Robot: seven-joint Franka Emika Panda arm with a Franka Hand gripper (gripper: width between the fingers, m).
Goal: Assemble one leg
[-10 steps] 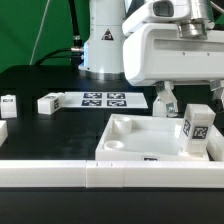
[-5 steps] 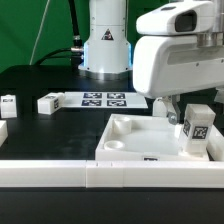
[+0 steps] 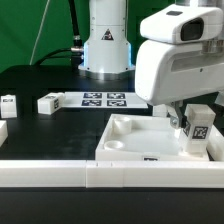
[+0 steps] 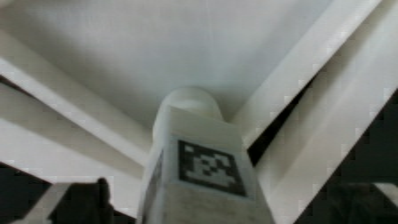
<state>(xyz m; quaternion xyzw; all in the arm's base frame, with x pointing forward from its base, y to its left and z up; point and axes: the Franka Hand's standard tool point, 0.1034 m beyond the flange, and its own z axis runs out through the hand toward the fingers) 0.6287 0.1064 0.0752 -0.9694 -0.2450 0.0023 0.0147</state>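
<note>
Exterior view: one leg (image 3: pixel 200 128) in panel (image 3: pixel 125 150), three legs (image 3: pixel 8 103) (image 3: pixel 48 102) on table (image 3: pixel 60 130).

A black desk (image 3: pixel 40 135) carries a large white square panel (image 3: pixel 135 128) with a raised rim and a round socket (image 3: pixel 114 147) in its near corner on the exterior view's left. Beyond it lies the flat marker board (image 3: pixel 105 99). Well apart, toward the exterior view's left, stand three small white blocks (image 3: pixel 48 103) (image 3: pixel 9 104). A long white rail (image 3: pixel 50 172) runs along the front edge. A green backdrop (image 3: pixel 25 30) hangs behind.
</note>
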